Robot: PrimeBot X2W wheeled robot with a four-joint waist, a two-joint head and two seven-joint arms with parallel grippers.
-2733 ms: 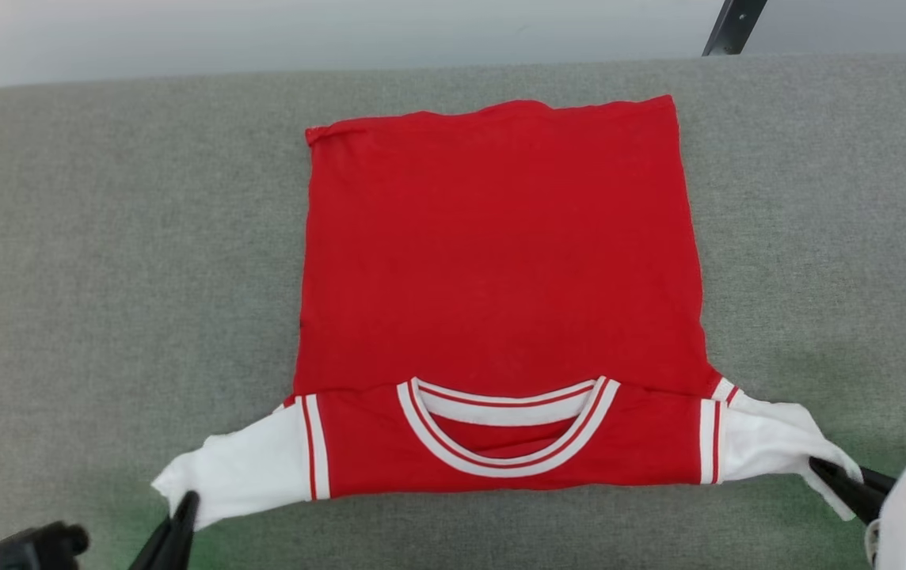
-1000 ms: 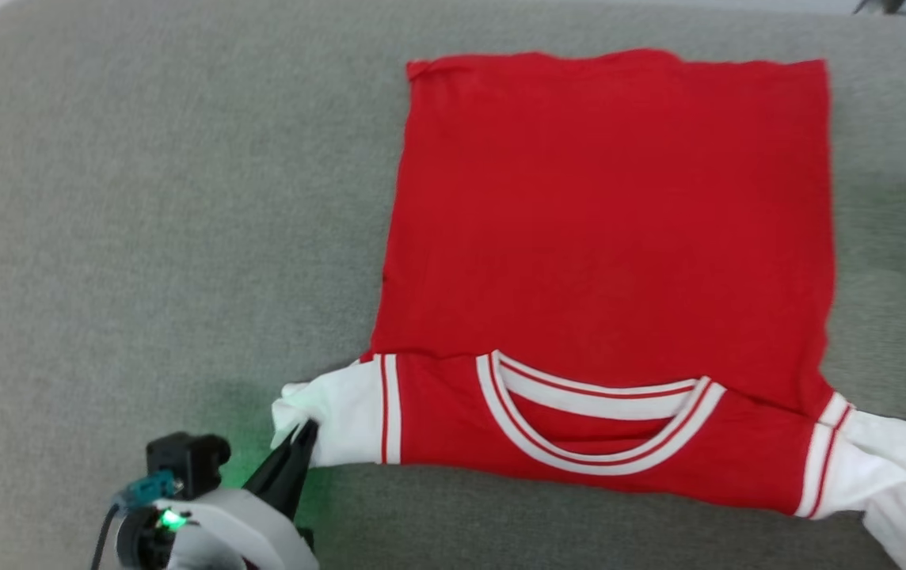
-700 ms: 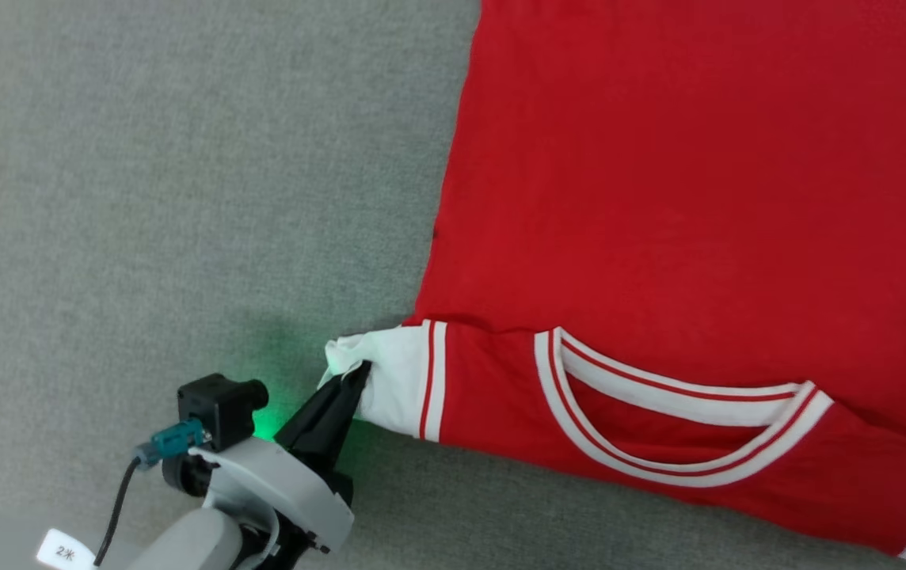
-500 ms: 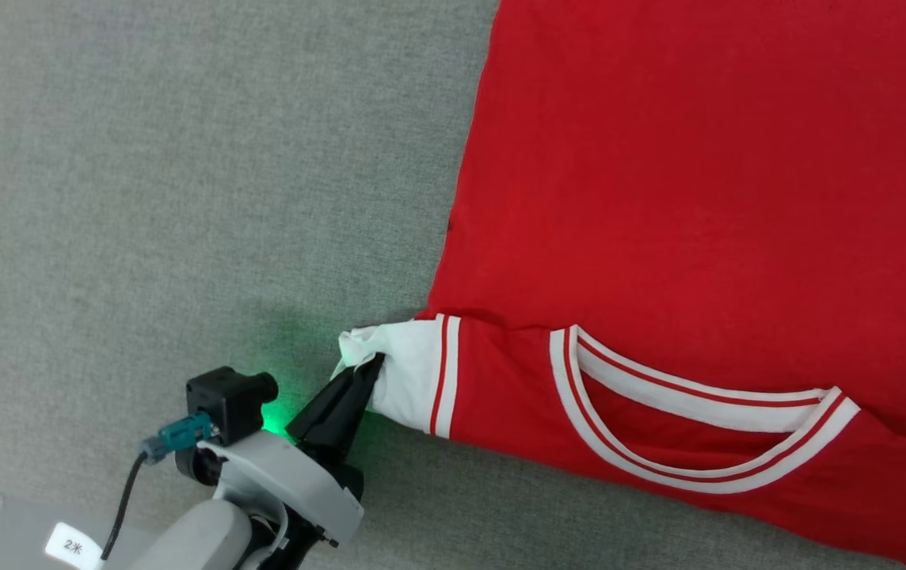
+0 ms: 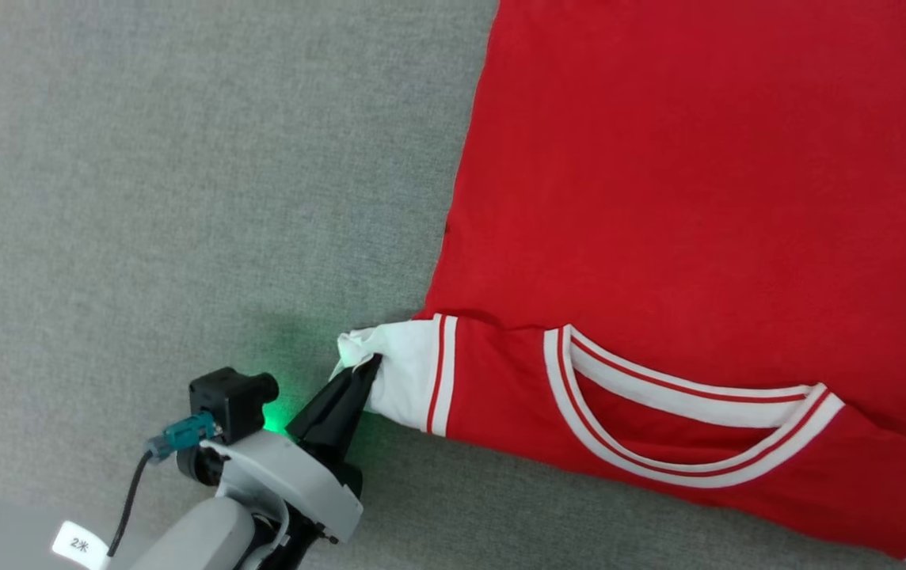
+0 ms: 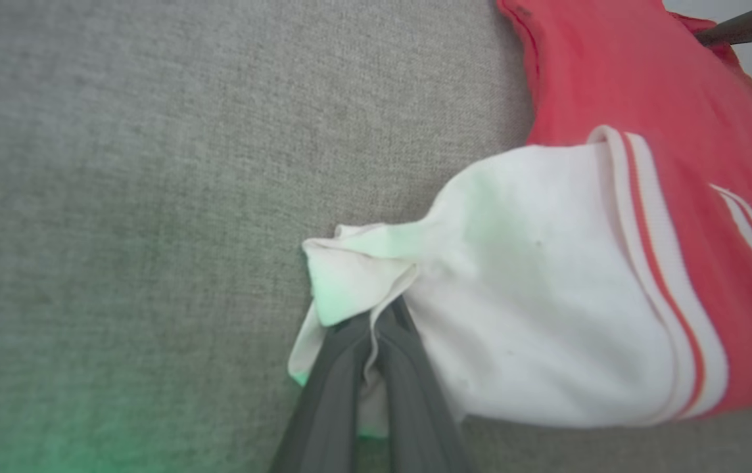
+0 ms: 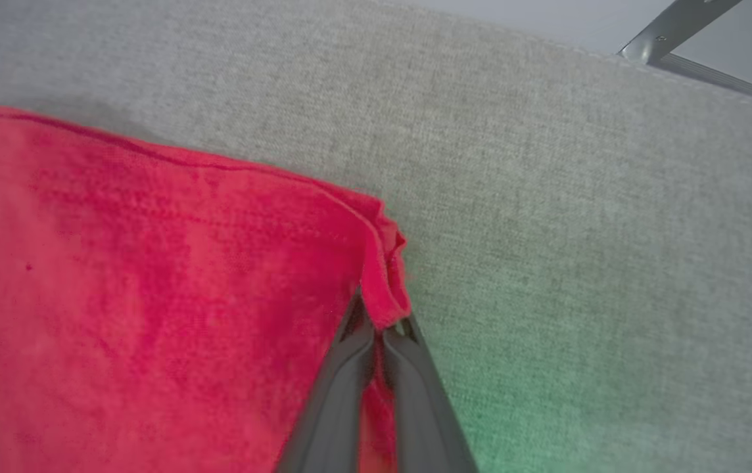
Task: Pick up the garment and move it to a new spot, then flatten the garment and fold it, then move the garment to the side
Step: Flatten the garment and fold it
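Lying flat on the grey fabric surface (image 5: 144, 198), the shirt (image 5: 659, 198) shows a plain red panel, smooth and nearly free of creases. Its straight left edge runs down toward the near side. Across the near edge, a folded band carries the curved neck opening, trimmed in white with thin red stripes. At the band's left end is a white short sleeve bordered by a white-and-red striped cuff. That sleeve bunches to a crumpled tip at the shirt's near left corner. There the left gripper (image 5: 370, 366) has its two dark fingers pressed together on the white cloth. In the left wrist view a fold of sleeve is pinched between the fingers (image 6: 340, 381) and puffs out beyond them. A green glow tints the surface and the sleeve tip beside that gripper. In the right wrist view the right gripper (image 7: 381, 332) is closed on a red corner of the shirt. A hemmed edge curls over between its fingertips, and the rest of the red cloth spreads flat to the left of that view. A grey metal strut (image 7: 678, 33) crosses the top right corner there, beyond the surface's edge.
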